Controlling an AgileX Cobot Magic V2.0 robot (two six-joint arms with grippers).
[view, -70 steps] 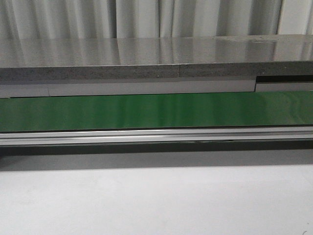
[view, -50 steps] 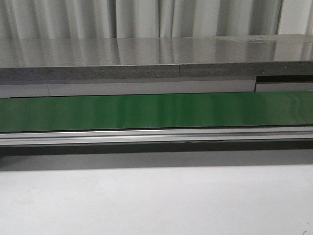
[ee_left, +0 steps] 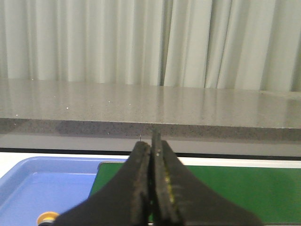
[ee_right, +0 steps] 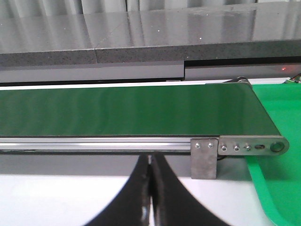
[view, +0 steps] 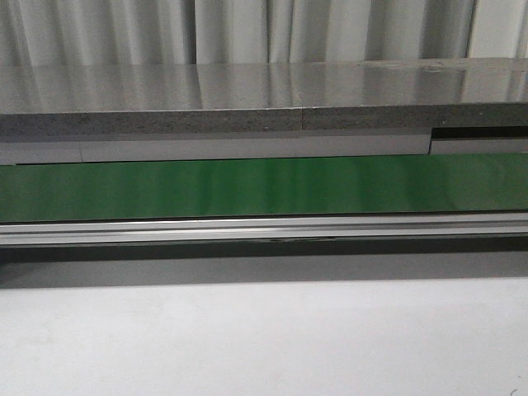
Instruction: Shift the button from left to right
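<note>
Backdrop: pale curtains (ee_left: 94,42) are hanging behind a grey stone-like counter (ee_left: 141,101), both well beyond the pincers.
Left pincer (ee_left: 151,155): its fingers are pressing flat together, gripping nothing.
Button (ee_left: 47,218): only a yellow-orange cap is showing, sitting in a blue tray (ee_left: 28,183) just beside and below the left pincer.
Belt: a green conveyor belt (ee_left: 244,188) is running past the left pincer's tips.
Right pincer (ee_right: 150,172): fingers are meeting, empty, pointing at the belt's metal rail (ee_right: 94,142).
Green tray (ee_right: 277,188): lying beside the right pincer, past the belt's end bracket (ee_right: 204,157).
</note>
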